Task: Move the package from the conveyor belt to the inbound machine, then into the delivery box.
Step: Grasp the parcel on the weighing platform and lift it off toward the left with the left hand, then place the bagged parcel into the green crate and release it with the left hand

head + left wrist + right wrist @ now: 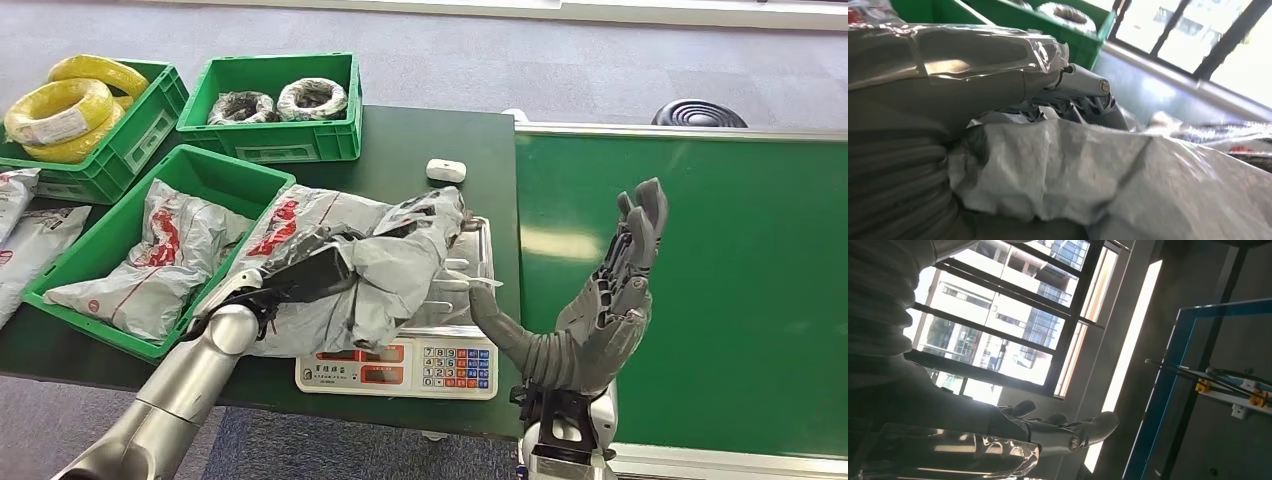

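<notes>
Crumpled grey plastic mailer package (385,262) with red print lies over the steel pan of the white weighing scale (400,368), spilling toward the green crate beside it. We see our left hand (300,275) wrapped around its middle, dark fingers pressed into the folds, the bag bunched up around them; the left wrist view shows the same grey film (1108,175) tight against the hand (1068,97). Our right hand (600,310) hangs raised just to the right of the scale, above the edge of the green conveyor belt (740,290), fingers spread and pointing up, holding nothing. Left of our left hand, a green plastic crate (75,290) holds another grey mailer (165,255).
</notes>
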### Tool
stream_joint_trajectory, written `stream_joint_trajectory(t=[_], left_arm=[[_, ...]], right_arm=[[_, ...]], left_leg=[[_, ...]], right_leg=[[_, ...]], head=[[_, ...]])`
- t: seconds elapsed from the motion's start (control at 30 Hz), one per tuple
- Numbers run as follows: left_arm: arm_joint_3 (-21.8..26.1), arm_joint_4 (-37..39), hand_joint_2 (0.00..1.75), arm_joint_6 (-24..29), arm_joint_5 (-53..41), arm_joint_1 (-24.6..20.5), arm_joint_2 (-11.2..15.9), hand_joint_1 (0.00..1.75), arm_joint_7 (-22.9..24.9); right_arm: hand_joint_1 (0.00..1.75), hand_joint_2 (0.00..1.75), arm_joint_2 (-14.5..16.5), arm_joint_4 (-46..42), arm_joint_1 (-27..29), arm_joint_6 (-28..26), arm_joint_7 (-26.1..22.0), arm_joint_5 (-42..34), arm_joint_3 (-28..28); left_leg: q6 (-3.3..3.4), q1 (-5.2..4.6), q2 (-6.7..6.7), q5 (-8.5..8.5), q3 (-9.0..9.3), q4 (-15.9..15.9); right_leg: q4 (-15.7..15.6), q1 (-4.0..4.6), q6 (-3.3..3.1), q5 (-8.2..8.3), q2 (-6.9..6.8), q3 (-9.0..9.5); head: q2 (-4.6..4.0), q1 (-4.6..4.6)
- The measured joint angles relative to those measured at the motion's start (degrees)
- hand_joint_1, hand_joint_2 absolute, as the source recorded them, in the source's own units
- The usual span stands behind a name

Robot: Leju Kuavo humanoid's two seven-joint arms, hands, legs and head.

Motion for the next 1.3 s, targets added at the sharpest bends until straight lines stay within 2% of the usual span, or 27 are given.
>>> stream_joint_trajectory(t=[0.17, 0.33, 0.47, 0.57, 0.67, 0.77, 0.83, 0.9, 0.93, 1.0, 1.07, 1.17, 1.3], left_arm=[[7.44, -10.58, 1.75, 6.26, 9.31, 2.10, -1.15, 1.75, -2.56], [11.81, -16.79, 1.75, 9.60, 12.32, 2.48, -1.79, 1.75, -4.61], [13.68, -20.69, 1.75, 18.42, 14.83, 2.73, -1.87, 1.74, -6.67], [15.78, -22.83, 1.75, 28.58, 11.69, 2.19, -1.62, 1.64, -4.02], [18.29, -20.90, 1.75, 36.83, 1.15, 0.99, -0.63, 1.53, 1.25], [19.93, -13.80, 1.75, 36.94, -9.51, -1.19, 1.42, 1.58, 8.47], [20.47, -9.41, 1.75, 36.20, -12.81, -2.11, 2.44, 1.63, 10.19], [20.48, -4.90, 1.75, 34.11, -16.94, -3.45, 3.21, 1.60, 12.63], [20.31, -2.11, 1.75, 32.47, -19.62, -4.32, 3.66, 1.53, 13.89], [19.74, 3.42, 1.75, 29.38, -23.91, -5.92, 4.60, 0.76, 15.05], [19.08, 8.55, 1.75, 26.94, -25.04, -7.43, 5.07, 0.03, 13.74], [18.80, 15.18, 1.75, 24.47, -21.44, -9.44, 5.01, 0.00, 8.58], [20.26, 18.48, 1.75, 29.49, -14.15, -10.27, 4.11, 0.00, 3.97]], right_arm=[[0.00, 1.75, 0.00, -0.52, -0.02, 0.00, -0.01, -0.42, 0.13], [0.00, 1.75, 0.00, -0.54, -0.02, 0.00, -0.01, -0.51, 0.17], [0.00, 1.75, 0.08, -0.54, -0.01, 0.00, -0.01, -0.20, 0.16], [0.00, 1.75, 0.16, -0.54, 0.08, 0.00, -0.01, 0.32, 0.14], [0.00, 1.75, 0.42, -0.40, 0.46, 0.00, -0.01, 0.43, 0.08], [0.00, 1.75, 0.82, 0.07, 0.69, 0.00, -0.01, 0.44, 0.05], [0.00, 1.75, 0.97, 0.38, 0.74, 0.00, -0.01, 0.22, 0.04], [0.00, 1.75, 1.06, 0.86, 0.69, 0.00, -0.01, -0.40, 0.12], [0.00, 1.75, 1.10, 1.15, 0.63, 0.00, -0.01, -0.78, 0.20], [0.00, 1.75, 1.19, 1.75, 0.48, 0.00, -0.01, -1.39, 0.37], [0.00, 1.75, 1.24, 2.42, 0.22, 0.00, -0.01, -1.81, 0.56], [0.00, 1.75, 1.25, 3.43, -0.31, 0.00, -0.01, -2.37, 0.76], [0.00, 1.75, 1.53, 4.65, -0.71, 0.00, -0.01, -2.45, 0.75]], left_leg=[[0.00, 0.00, -0.08, 0.01, -0.08, 0.00], [0.00, 0.00, -0.13, 0.00, -0.11, 0.00], [0.00, 0.00, -0.09, 0.01, -0.11, 0.00], [0.00, 0.00, -0.12, 0.01, -0.10, -0.01], [-0.01, 0.01, -0.12, 0.01, -0.10, -0.01], [-0.04, 0.01, -0.13, 0.05, -0.09, -0.02], [-0.03, 0.01, -0.11, 0.07, -0.10, -0.02], [-0.01, 0.00, -0.12, 0.09, -0.11, -0.01], [0.00, -0.01, -0.13, 0.10, -0.11, -0.01], [0.00, -0.02, -0.13, 0.10, -0.11, 0.00], [0.00, -0.02, -0.14, 0.10, -0.13, 0.00], [-0.01, -0.01, -0.12, 0.10, -0.16, 0.00], [-0.01, -0.01, -0.09, 0.09, -0.19, -0.01]], right_leg=[[0.01, 0.00, 0.00, 0.00, -0.01, -0.04], [0.00, 0.00, 0.01, -0.01, -0.06, -0.05], [0.01, 0.00, 0.01, -0.01, -0.05, -0.07], [0.01, 0.00, 0.01, -0.01, -0.05, -0.07], [0.01, 0.01, 0.00, -0.02, -0.06, -0.09], [0.02, 0.01, -0.01, -0.02, -0.10, -0.08], [0.03, 0.01, -0.01, -0.01, -0.09, -0.09], [0.03, -0.01, -0.01, 0.00, -0.09, -0.07], [0.03, -0.01, -0.01, 0.00, -0.09, -0.07], [0.03, -0.02, 0.00, 0.01, -0.09, -0.09], [0.03, -0.02, 0.00, 0.01, -0.09, -0.11], [0.04, -0.01, 0.00, 0.02, -0.08, -0.13], [0.05, -0.01, 0.00, 0.01, -0.07, -0.17]], head=[[0.00, 0.01], [0.00, 0.01], [0.00, 0.00], [0.00, 0.00], [0.00, 0.01], [0.00, 0.01], [0.00, 0.01], [0.00, 0.03], [0.00, 0.03], [0.00, 0.02], [0.00, 0.02], [0.00, 0.02], [0.00, 0.01]])
